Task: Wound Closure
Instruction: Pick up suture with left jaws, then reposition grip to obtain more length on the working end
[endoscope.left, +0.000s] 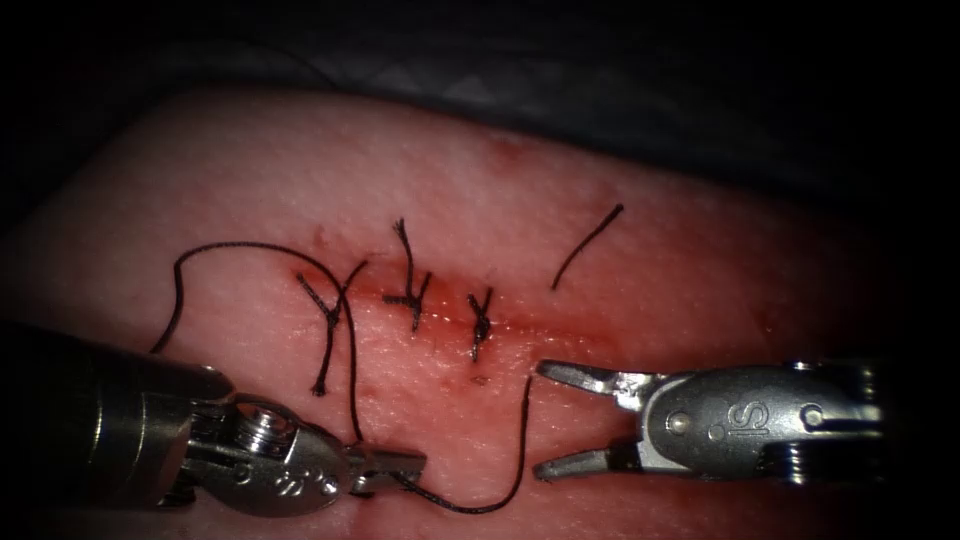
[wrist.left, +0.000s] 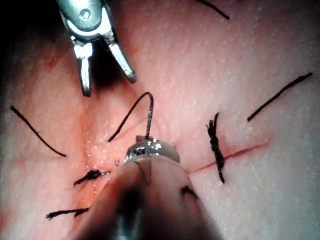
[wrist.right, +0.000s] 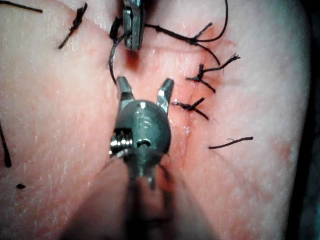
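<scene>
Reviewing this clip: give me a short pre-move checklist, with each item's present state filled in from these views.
1. Left tool holds the thread: ok, jaws shut on it.
2. Right tool free: ok, jaws open, holding nothing.
3. Needle located: cannot tell.
4. Knotted stitches sit across the cut: ok, three.
5. Loose cut end of thread lies apart from both tools: ok, on the tissue above the cut's right part.

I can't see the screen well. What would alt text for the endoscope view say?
The left tool grips a black thread with shut jaws, below a cut in pink tissue that carries three knotted stitches. The right tool faces it with jaws open, holding nothing, the thread curling up between them into the tissue. A loose cut end of thread lies above the cut.
</scene>
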